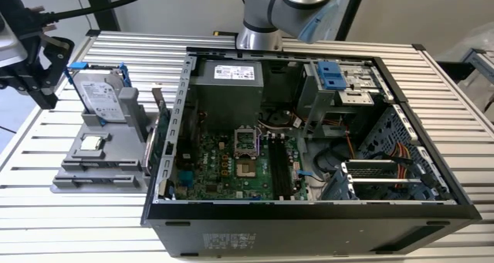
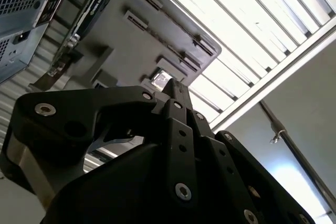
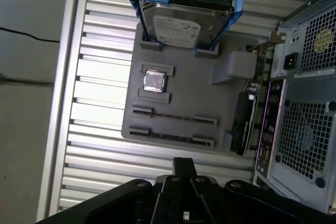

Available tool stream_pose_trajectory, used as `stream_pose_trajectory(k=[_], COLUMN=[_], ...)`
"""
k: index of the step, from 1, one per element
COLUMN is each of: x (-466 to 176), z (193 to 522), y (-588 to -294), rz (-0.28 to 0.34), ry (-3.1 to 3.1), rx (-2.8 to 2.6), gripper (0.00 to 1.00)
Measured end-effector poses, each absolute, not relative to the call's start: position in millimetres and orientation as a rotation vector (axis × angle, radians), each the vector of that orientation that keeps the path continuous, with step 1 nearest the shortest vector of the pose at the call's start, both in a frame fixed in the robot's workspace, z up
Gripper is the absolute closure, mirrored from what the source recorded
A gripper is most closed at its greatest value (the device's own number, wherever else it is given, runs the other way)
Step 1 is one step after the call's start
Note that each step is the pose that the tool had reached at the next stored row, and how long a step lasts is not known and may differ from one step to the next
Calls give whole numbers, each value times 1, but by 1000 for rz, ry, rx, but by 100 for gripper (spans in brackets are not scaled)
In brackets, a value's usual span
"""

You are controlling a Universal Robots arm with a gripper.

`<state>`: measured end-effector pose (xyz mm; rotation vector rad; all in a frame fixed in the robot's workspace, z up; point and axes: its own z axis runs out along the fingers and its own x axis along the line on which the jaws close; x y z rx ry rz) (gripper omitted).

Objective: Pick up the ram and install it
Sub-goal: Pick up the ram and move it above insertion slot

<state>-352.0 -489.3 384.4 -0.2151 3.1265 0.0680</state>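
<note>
The ram (image 3: 173, 117) is a thin dark strip standing on edge between clips on the grey holder (image 3: 210, 103), with a second like strip (image 3: 170, 136) just beside it. My black gripper (image 3: 184, 164) hovers high above the holder, apart from those strips. Its fingers (image 2: 176, 90) are closed together with nothing between them. In the exterior view the gripper (image 1: 45, 98) hangs at the far left, above the holder (image 1: 92, 181).
A silver hard drive in a blue frame (image 1: 100, 98) stands at the holder's far end, with a square silver chip (image 1: 92, 141) in front. An expansion card (image 3: 244, 124) stands between holder and open computer case (image 1: 309, 217). Long black slots (image 1: 278, 167) lie on the green motherboard.
</note>
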Motion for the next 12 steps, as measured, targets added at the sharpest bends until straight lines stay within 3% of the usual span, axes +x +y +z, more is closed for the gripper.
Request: stream_pose_trajectory(k=[12], x=[-352], z=[384], y=[-489], rz=[61], ry=[3121], rx=[-299], gripper=[100])
